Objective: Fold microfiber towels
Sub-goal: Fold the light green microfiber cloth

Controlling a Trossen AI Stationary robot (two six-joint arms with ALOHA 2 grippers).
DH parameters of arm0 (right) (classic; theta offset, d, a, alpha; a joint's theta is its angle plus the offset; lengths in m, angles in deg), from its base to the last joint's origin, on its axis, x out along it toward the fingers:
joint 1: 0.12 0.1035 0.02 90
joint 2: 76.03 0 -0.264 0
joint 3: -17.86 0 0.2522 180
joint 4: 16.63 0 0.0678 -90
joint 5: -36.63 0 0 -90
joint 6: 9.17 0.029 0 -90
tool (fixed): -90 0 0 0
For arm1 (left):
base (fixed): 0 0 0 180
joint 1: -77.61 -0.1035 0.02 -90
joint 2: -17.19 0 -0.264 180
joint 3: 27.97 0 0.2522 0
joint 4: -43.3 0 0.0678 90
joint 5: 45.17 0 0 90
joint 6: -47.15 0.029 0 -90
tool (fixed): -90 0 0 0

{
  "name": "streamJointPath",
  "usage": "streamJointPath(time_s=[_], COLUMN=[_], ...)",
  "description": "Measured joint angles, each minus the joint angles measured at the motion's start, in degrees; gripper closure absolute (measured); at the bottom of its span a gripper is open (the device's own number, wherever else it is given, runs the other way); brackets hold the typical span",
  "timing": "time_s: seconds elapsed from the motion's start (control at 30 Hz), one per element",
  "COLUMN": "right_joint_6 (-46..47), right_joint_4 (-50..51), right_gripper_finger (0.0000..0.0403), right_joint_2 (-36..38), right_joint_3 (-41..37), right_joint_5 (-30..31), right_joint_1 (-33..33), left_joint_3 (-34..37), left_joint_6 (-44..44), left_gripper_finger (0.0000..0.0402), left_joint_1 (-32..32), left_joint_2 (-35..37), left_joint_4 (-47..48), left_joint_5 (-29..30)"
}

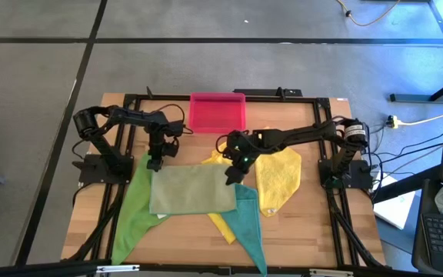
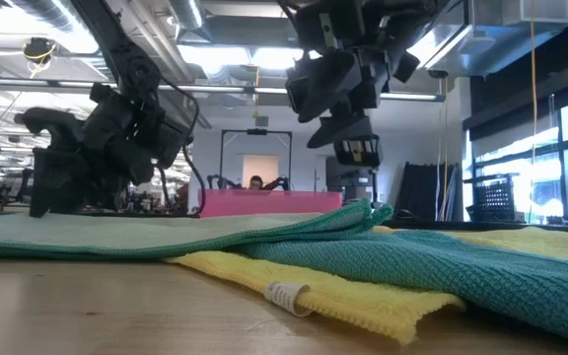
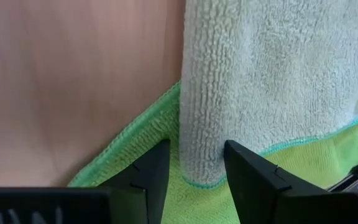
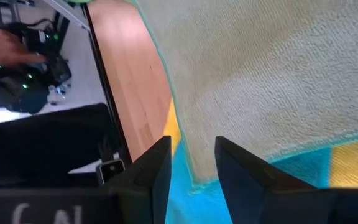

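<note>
The pale olive towel (image 1: 192,191) lies folded into a rectangle at the centre of the high view, on the wooden bench (image 1: 314,231); it rests on top of the bright green towel (image 1: 133,211), which trails toward the lower left of the frame; a teal towel (image 1: 250,223) runs from under its right edge down to the bottom edge, and a yellow towel (image 1: 221,225) shows as a strip between the two; a second yellow towel (image 1: 278,178) lies right of centre; a pink tray (image 1: 217,112) sits just above the cloths at the upper middle.

The left end effector (image 1: 155,162) stands at the olive towel's upper left corner; in the left wrist view its fingers (image 3: 148,180) are spread to either side of the folded edge of the olive towel (image 3: 272,81), released rather than pinching, with the green cloth (image 3: 309,165) beneath.

The right end effector (image 1: 231,175) stands at the olive towel's upper right corner; in the right wrist view its fingers (image 4: 157,174) are parted on either side of the cloth's corner (image 4: 194,177), the cloth lying flat between them; I cannot tell whether they press it.

In the low view the towels (image 2: 294,232) lie stacked across the middle, both arms above them.
</note>
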Motion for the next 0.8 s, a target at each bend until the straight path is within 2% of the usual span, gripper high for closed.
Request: streamJointPath(time_s=[0.17, 0.43, 0.53, 0.8], right_joint_6=[2.83, 4.32, 4.29, 2.1], right_joint_4=[-1.99, -3.24, -3.28, -4.88], right_gripper_finger=[0.0277, 0.0277, 0.0277, 0.0276], right_joint_2=[0.01, -0.01, -0.01, -0.01], right_joint_3=[0.0, 0.0, 0.0, 0.0], right_joint_5=[0.22, 0.56, 0.63, 0.62], right_joint_1=[0.81, 0.96, 0.96, 0.96], left_joint_3=[0.0, 0.0, 0.0, -0.64], left_joint_6=[1.42, 1.7, 1.96, -3.11], left_gripper_finger=[0.0259, 0.0266, 0.0284, 0.0356], left_joint_1=[1.41, 4.74, 5.45, 5.37], left_joint_2=[0.0, 0.0, 0.0, 0.0], left_joint_4=[0.66, 0.35, 0.33, 1.17], left_joint_5=[-1.92, -1.6, -1.2, 5.04])
